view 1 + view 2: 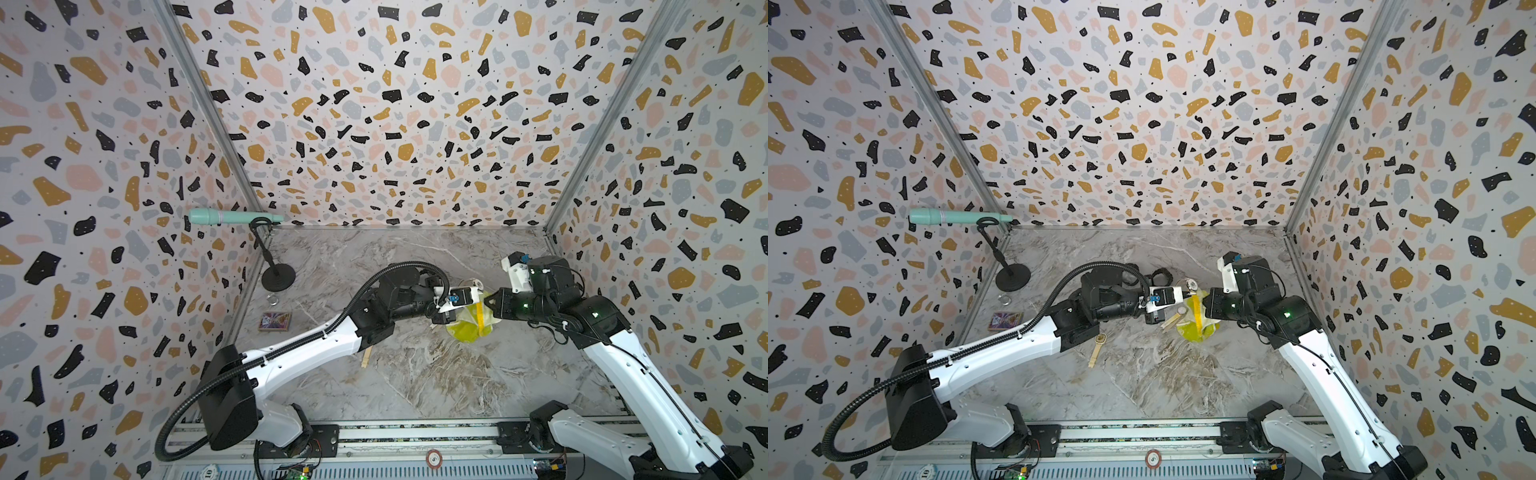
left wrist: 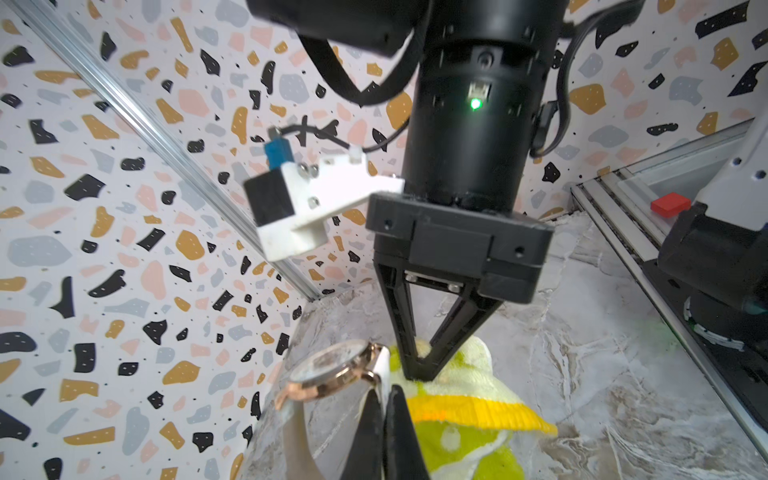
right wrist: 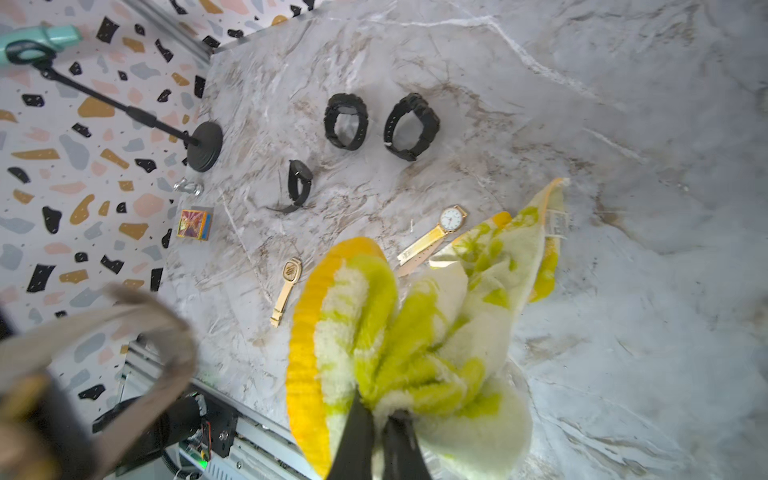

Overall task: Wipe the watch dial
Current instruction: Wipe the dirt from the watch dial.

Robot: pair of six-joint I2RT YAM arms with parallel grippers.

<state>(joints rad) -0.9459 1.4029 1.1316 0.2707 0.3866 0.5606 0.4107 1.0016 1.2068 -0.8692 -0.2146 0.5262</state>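
Left gripper (image 2: 384,395), its arm stretched low toward centre, pinches the watch (image 2: 332,370) by its strap, which runs along the fingers, dial tilted upward. Opposite, the right gripper (image 2: 419,373) clamps the cloth (image 2: 465,409) just beside the case.

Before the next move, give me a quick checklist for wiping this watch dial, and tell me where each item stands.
1. Grip of left pincer on the watch, at its white strap: ok.
2. Grip of right pincer on the cloth: ok.
3. Face of the dial uncovered: ok.
4. Cloth touching the dial: not ok, it sits beside the case.
5. Hanging cloth clear of the gold watch lying on the table: cannot tell.
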